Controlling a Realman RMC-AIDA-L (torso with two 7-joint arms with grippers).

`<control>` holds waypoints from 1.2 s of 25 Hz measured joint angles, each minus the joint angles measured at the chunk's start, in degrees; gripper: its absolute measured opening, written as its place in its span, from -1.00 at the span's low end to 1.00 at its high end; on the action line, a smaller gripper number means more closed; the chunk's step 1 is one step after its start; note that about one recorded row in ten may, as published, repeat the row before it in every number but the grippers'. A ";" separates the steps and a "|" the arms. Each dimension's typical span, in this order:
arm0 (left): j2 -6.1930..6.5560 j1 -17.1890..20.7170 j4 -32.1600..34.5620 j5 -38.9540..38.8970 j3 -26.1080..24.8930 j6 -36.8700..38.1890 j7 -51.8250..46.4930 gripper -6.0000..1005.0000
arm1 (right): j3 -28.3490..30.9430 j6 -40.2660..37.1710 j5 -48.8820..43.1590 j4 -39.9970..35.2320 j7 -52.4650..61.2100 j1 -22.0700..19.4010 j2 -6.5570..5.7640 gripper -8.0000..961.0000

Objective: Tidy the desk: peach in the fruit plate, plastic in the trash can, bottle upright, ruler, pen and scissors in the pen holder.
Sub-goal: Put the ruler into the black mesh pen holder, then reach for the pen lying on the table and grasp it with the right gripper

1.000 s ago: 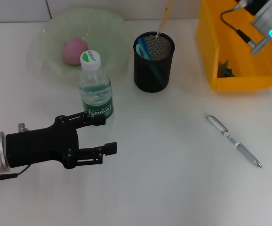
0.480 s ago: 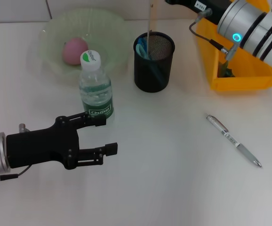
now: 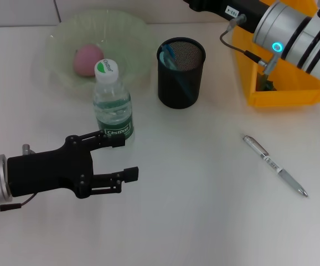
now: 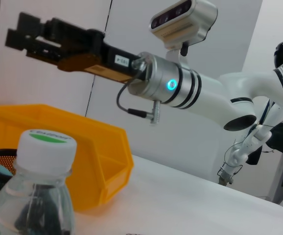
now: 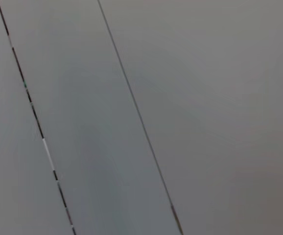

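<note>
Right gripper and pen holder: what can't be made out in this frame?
- Right gripper: its fingertips are cut off by the head view's top edge; the left wrist view shows it from the side, so open or shut is unclear.
- Pen holder: its dark mesh wall hides most of the contents; only something blue shows at the rim.
- Right wrist view: only a plain grey surface with lines, no desk items.
- Yellow bin: the right arm covers much of its inside.

- Pink round peach (image 3: 87, 60) lies in the pale green translucent fruit plate (image 3: 132, 33), at 11 o'clock on the desk
- Clear plastic water bottle (image 3: 112, 105) with a white-and-green cap stands upright, touching the plate's near rim
- Black mesh pen holder (image 3: 181, 77) stands at 12 o'clock, something blue inside
- Silver pen (image 3: 274, 165) lies flat at 3 o'clock, slanted
- Yellow plastic bin (image 3: 259, 83) sits at 2 o'clock
</note>
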 joint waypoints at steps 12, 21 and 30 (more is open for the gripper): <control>0.33 0.43 0.07 0.43 0.01 0.96 0.10 0.66 | -10.39 -9.59 -38.81 -56.02 54.46 -19.18 -3.33 0.25; 0.59 -0.21 0.15 0.45 0.23 1.42 0.10 0.66 | -16.96 -34.96 -85.26 -81.93 88.45 -15.44 -0.34 0.24; 1.15 -0.54 0.22 0.45 0.25 1.22 0.17 0.66 | -23.74 -35.03 -96.36 -76.28 96.77 -14.79 -0.11 0.18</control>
